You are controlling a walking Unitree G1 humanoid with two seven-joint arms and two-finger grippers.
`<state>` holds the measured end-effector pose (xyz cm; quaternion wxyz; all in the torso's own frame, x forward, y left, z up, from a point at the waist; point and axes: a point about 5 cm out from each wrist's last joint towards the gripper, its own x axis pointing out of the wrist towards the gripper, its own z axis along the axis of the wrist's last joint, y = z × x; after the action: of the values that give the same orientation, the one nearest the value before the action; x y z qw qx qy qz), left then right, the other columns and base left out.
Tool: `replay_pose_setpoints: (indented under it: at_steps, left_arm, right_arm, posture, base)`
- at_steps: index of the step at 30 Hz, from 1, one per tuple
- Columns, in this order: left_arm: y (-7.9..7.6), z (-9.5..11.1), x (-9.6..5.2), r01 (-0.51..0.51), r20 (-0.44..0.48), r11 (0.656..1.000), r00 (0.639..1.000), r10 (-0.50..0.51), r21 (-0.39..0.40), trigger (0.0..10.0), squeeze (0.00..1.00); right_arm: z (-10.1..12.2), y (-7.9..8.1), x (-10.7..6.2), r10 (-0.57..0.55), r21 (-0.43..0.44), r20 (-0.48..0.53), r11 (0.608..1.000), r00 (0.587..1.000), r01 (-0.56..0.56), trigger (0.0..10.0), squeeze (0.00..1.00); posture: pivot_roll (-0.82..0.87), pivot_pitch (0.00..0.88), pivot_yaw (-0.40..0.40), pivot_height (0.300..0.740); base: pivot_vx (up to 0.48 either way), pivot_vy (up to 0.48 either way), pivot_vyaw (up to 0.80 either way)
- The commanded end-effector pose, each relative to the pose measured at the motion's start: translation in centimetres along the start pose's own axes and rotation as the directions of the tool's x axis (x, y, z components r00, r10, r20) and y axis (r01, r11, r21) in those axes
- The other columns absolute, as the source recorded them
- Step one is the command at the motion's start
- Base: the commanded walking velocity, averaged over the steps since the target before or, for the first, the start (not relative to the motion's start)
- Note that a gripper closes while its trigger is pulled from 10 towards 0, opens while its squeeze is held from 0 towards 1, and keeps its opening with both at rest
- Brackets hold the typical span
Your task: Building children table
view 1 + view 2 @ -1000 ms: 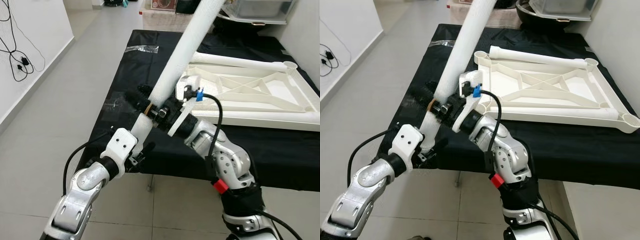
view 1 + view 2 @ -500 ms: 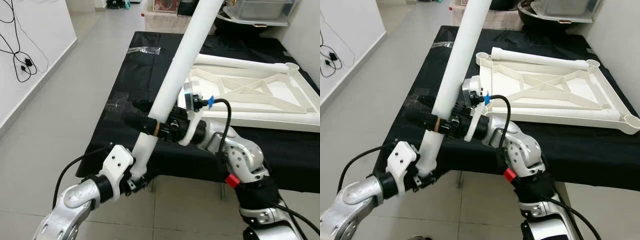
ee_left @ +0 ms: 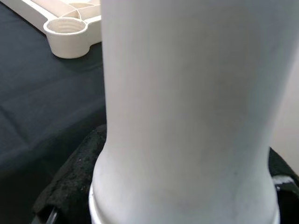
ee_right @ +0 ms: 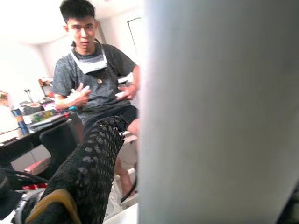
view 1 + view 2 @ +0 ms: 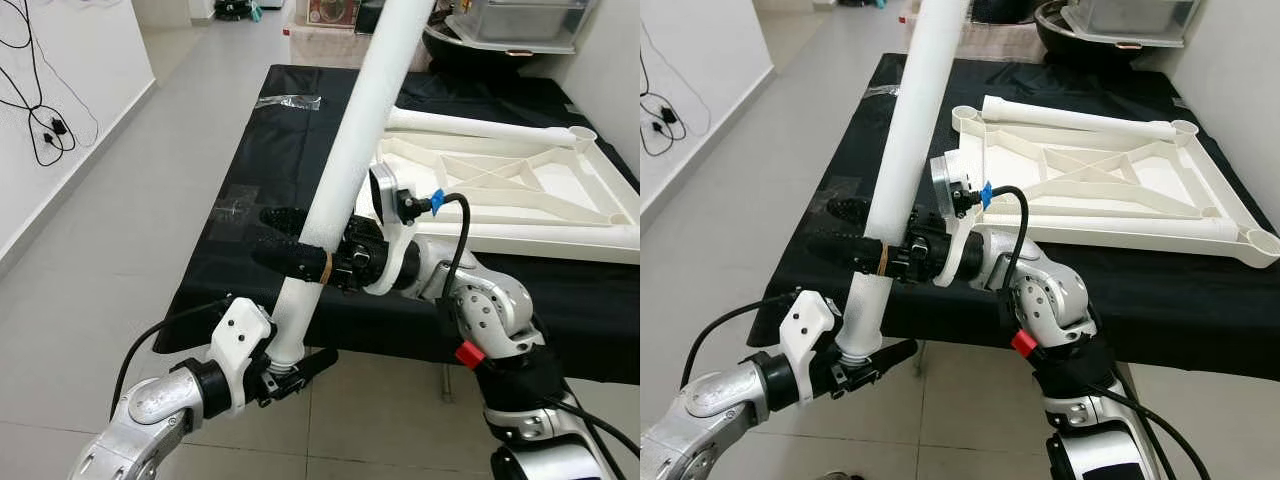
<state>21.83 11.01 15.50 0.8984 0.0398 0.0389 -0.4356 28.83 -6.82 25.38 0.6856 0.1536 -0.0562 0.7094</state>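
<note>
A long white table leg stands almost upright in front of the table. My left gripper is shut on its narrow lower end, in front of the table's edge. Higher up, my right gripper is shut on the same leg, one black finger on each side of it. In the left wrist view the leg is very close. The white tabletop lies upside down on the black table, ribs up, with round leg sockets at its corners.
The black-covered table has a piece of clear wrap at its far left. Grey floor runs along the left, beside a white wall with cables. A plastic bin stands behind. A person sits in the right wrist view.
The leg has swung from a slant to nearly upright. My left gripper has moved sideways with the leg's foot, and my right gripper has turned level around the leg.
</note>
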Motion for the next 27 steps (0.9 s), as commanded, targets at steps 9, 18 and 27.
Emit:
replay_pose_setpoints:
  at_steps: [9,18,27]
  left_arm:
    - [-2.9,-0.5,0.4,0.12,-0.021,0.992,0.992,-0.121,-0.048,10.0,0.0]
    - [-2.4,-0.8,0.6,0.078,-0.044,0.993,0.996,-0.082,-0.083,10.0,0.0]
    - [-1.8,-0.9,0.3,0.028,-0.047,0.996,0.998,-0.032,-0.087,10.0,1.0]
  right_arm:
    - [0.2,1.3,1.2,0.13,0.005,0.007,0.991,0.991,-0.13,0.0,0.0]
    - [0.2,1.5,1.3,0.149,0.007,0.015,0.989,0.989,-0.15,0.0,0.0]
    - [1.3,0.4,0.7,0.097,-0.031,0.042,0.995,0.994,-0.096,0.0,0.0]
  posture:
    - [0.11,0.126,-0.013,0.74]
    - [0.11,0.127,-0.014,0.74]
    - [0.11,0.121,-0.014,0.74]
  base:
    - [0.0,0.0,0.0]
    - [0.0,0.0,0.0]
    - [0.0,0.0,0.0]
